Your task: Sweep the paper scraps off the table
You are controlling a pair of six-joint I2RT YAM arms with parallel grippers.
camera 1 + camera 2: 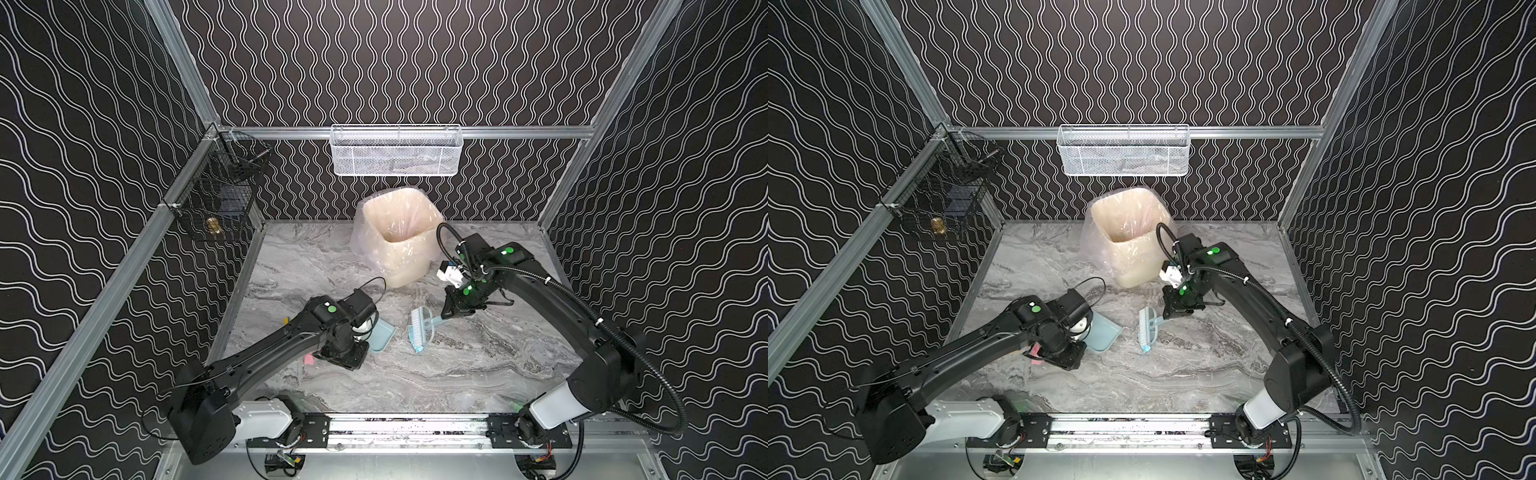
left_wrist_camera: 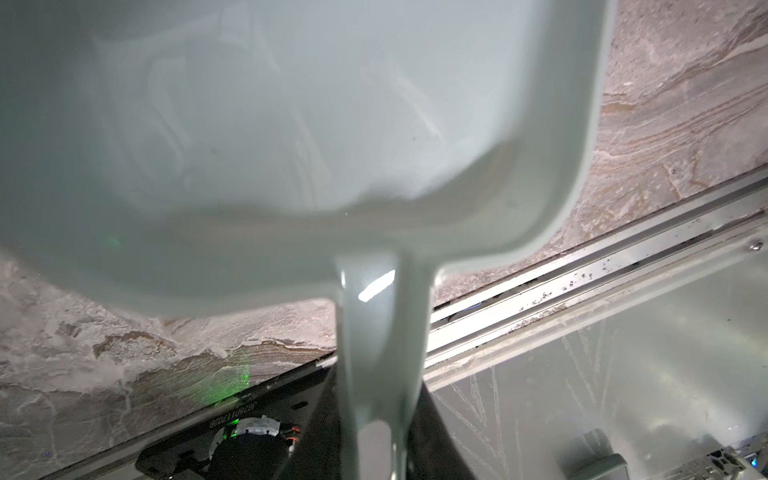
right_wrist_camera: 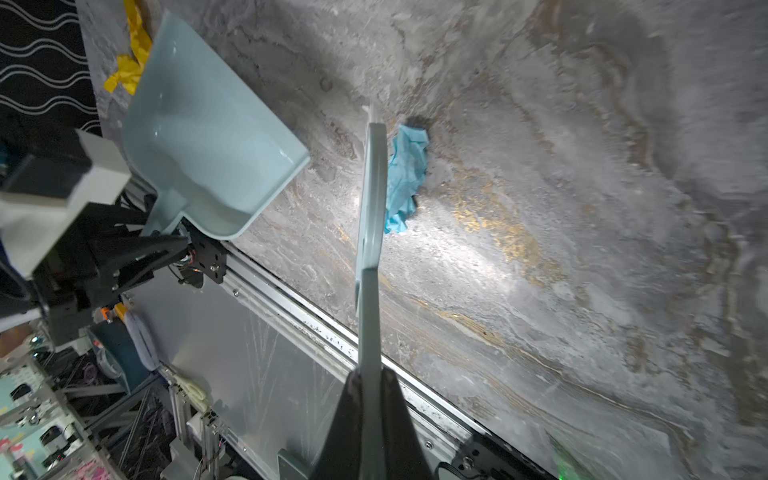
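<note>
Black wavy-lined walls enclose the marble-veined table. Only the right wrist view shows paper scraps clearly: a crumpled light blue piece just beside the brush, and a yellow twist behind the glossy pale blue dustpan. In a top view a pink scrap peeks out by the left arm, probably lying on the table. The left gripper clamps the dustpan's handle; the right gripper is clenched on the brush's handle.
</note>
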